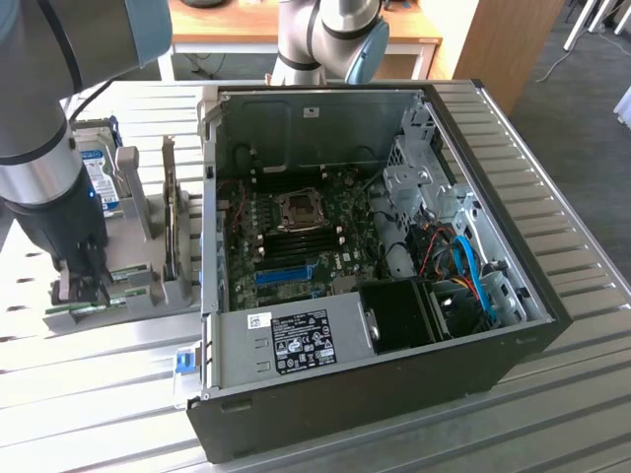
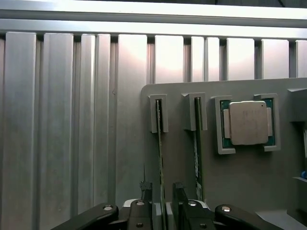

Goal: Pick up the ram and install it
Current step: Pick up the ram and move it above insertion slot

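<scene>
Two rams stand on edge in slots of a grey holder point(image 2: 240, 182). The ram point(image 2: 159, 158) nearer the holder's edge runs straight between my gripper's point(image 2: 162, 207) two dark fingers point(image 2: 147, 199), which sit on either side of it with small gaps, open. The second ram point(image 2: 197, 148) stands one slot over. In the exterior view my gripper point(image 1: 84, 286) is low over the holder point(image 1: 138, 281) at the exterior view's left, with the green ram sticks point(image 1: 87, 312) just beneath it. The open computer case point(image 1: 394, 374) shows the motherboard's memory slots point(image 1: 296, 242).
A square silver processor chip point(image 2: 248, 123) lies in a pocket of the holder beside the rams. A blue-labelled hard drive point(image 1: 101, 172) lies in the far part of the holder. The ribbed metal table point(image 2: 57, 120) surrounds everything. A second arm point(image 1: 325, 39) stands behind the case.
</scene>
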`<state>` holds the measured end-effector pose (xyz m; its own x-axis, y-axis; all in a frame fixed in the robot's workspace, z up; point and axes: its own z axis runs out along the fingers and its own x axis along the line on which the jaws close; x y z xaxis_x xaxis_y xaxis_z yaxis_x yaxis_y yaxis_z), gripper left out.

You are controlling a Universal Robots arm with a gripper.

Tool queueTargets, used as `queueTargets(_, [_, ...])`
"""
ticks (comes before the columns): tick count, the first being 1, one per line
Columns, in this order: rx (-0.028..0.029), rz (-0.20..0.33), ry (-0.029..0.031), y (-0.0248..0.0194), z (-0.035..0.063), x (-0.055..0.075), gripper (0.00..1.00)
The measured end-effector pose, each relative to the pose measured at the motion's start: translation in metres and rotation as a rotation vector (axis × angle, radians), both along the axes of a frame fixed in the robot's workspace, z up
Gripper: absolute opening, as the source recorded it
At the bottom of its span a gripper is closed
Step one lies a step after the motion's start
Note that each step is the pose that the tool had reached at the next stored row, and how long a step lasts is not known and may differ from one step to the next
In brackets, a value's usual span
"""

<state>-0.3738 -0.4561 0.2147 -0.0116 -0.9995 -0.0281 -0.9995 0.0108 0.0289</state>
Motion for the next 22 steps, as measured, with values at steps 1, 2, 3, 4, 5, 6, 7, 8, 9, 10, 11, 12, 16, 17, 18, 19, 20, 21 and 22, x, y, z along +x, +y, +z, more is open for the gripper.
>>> queueTargets(1, [0.0001,0.000,-0.0001,0.0000,-0.0008,0.0000,0.31])
queueTargets(2, [0.0000,0.000,-0.0001,0.0000,-0.0016,0.0000,0.31])
queueTargets(3, [0.0000,0.000,0.0000,0.0000,-0.0023,0.0000,0.31])
queueTargets(4, [0.0000,0.000,-0.0001,0.0000,-0.0031,0.0000,0.31])
queueTargets(5, [0.0000,0.000,0.0000,0.0000,-0.0039,0.0000,0.31])
queueTargets(6, [0.0000,0.000,0.0000,0.0000,-0.0048,0.0000,0.31])
queueTargets(7, [0.0000,0.000,0.0000,0.0000,-0.0055,0.0000,0.31])
queueTargets(8, [-0.0001,0.000,0.0002,0.0000,-0.0054,0.0000,0.31])
queueTargets(9, [-0.0001,0.000,0.0001,0.0000,-0.0054,0.0000,0.31])
queueTargets(10, [-0.0001,0.000,0.0000,0.0000,-0.0054,0.0000,0.31])
queueTargets(11, [-0.0001,0.000,0.0001,0.0000,-0.0054,0.0000,0.31])
queueTargets(12, [-0.0001,0.000,0.0000,0.0000,-0.0055,0.0000,0.31])
queueTargets(16, [0.0000,0.000,-0.0001,0.0006,-0.0058,0.0000,0.31])
queueTargets(17, [0.0000,0.000,-0.0001,0.0006,-0.0058,0.0000,0.31])
queueTargets(18, [0.0000,0.000,0.0000,0.0006,-0.0058,0.0000,0.31])
queueTargets(19, [0.0000,0.000,0.0000,0.0006,-0.0058,0.0000,0.31])
queueTargets(20, [-0.0001,0.000,0.0000,0.0006,-0.0057,0.0000,0.31])
queueTargets(21, [-0.0001,0.000,0.0000,0.0006,-0.0061,0.0000,0.31])
queueTargets(22, [0.0002,0.000,-0.0002,0.0007,-0.0071,0.0001,0.31])
